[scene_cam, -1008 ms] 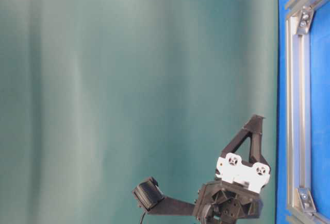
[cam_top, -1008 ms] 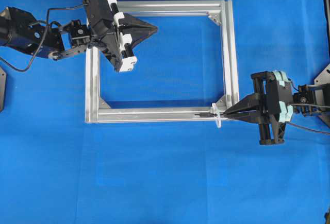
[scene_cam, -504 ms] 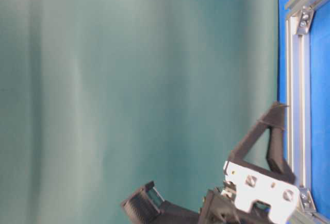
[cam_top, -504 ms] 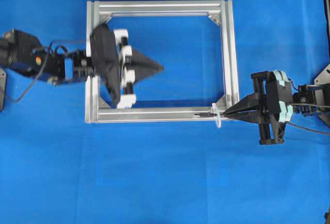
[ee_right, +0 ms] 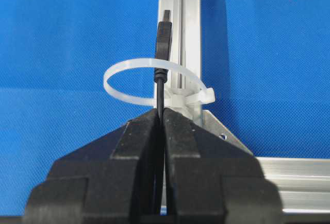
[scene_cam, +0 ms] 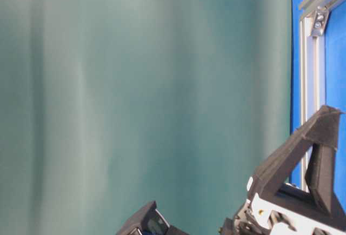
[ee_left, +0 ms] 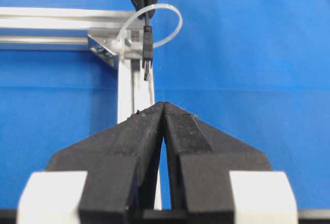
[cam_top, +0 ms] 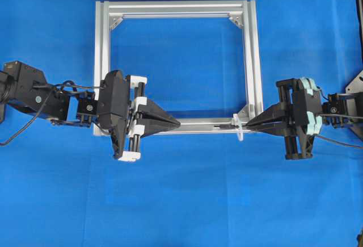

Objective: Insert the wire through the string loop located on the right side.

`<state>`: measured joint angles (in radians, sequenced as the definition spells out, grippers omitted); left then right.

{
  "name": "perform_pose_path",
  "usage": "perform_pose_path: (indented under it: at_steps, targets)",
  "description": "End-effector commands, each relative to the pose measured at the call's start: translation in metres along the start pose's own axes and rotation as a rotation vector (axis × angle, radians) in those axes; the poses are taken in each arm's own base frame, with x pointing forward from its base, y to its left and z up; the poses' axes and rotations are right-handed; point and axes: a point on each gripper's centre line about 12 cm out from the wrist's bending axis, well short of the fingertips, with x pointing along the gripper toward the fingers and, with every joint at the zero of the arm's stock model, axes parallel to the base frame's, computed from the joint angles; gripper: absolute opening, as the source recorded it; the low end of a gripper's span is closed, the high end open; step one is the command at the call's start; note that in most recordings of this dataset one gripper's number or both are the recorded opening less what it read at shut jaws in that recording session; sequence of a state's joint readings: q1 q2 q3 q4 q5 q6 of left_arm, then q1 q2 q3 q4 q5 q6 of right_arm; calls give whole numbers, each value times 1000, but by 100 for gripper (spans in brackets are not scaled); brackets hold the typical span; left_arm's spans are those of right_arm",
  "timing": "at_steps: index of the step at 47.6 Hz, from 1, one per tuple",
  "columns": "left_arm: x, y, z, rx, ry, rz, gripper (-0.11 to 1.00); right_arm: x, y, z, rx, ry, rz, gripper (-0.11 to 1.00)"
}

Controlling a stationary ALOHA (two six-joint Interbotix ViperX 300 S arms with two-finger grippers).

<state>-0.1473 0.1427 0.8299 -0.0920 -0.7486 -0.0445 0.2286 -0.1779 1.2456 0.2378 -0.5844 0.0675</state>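
Wire sticking out past closed right claw; left claw cut off at 6 o'clock edge in table-level view.

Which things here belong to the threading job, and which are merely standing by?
In the job:
wire, plug already through
string loop
right gripper, shut on the wire
left gripper, shut and empty, moving in

Standing by:
aluminium frame, carrying the loop
blue table cover
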Motion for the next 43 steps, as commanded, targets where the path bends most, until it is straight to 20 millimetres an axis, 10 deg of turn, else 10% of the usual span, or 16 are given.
perform_pose_path:
  at_steps: [1, 27, 43]
  targets:
    - [3, -2, 19, 0, -50, -6, 0, 1, 2, 7, 7, -24, 4, -4]
    - [78, 15, 57, -21, 10, 38, 0, 2, 1, 7, 7, -23, 2, -4]
    - [83, 15, 55, -10, 31, 40, 0, 1, 2, 6, 7, -21, 3, -4]
